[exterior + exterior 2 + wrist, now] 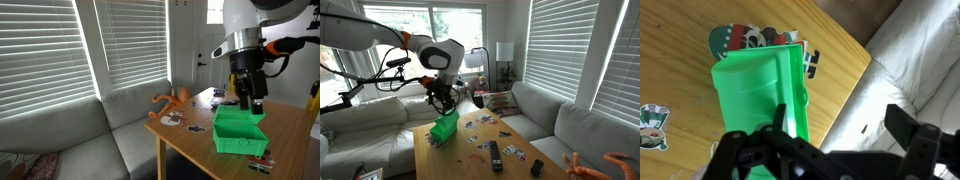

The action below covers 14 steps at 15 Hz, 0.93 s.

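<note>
Status: tool [252,104] hangs right over the green bin [238,140], at its open lid. The bin sits on the worktop [290,125], close to an edge with the grey sofa [910,50] beyond. In an exterior view the tool is low on the bin [445,130]; touching or just clear, cannot tell.

Wrist view: fingers [780,118] spread wide, 1 over the bin's raised lid, the other out past it above the worktop edge. Nothing is pinched between them. The bin's interior looks bare as far as it shows.

My read on progress:
- **Done:** approach made, tool at the bin's open lid.
- **Not done:** no closure on the lid, no lift; the bin rests on the worktop.
- **Stage:** early, pre-grasp.

Around it:
- Printed cards [745,38] just beyond the bin's far end.
- 1 more card [652,118] off to the side.
- A black remote [496,155] well apart down the worktop, among other cards.
- An orange toy [172,99] by the worktop corner.

None of these is touched.
</note>
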### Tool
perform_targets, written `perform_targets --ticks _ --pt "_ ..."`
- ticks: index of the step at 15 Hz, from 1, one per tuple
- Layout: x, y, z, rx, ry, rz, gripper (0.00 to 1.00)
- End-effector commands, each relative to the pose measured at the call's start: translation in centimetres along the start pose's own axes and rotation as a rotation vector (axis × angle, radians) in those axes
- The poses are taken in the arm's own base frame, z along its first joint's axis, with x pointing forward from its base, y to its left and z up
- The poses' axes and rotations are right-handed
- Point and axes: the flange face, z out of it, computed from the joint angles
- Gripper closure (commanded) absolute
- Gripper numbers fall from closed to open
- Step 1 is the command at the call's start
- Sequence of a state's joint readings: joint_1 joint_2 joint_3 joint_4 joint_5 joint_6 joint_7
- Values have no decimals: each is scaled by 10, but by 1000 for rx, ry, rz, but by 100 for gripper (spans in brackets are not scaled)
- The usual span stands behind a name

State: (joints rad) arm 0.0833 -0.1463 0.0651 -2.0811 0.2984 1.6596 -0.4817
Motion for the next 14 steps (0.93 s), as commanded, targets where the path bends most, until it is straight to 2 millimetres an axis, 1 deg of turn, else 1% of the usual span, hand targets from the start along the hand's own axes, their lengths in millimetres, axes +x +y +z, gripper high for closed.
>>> perform_targets --ticks 1,10,14 --pt "-2 -8 9 -36 -15 14 0" --pt "5 -17 25 -47 -46 12 0" --pt "9 -16 35 -17 -79 18 0"
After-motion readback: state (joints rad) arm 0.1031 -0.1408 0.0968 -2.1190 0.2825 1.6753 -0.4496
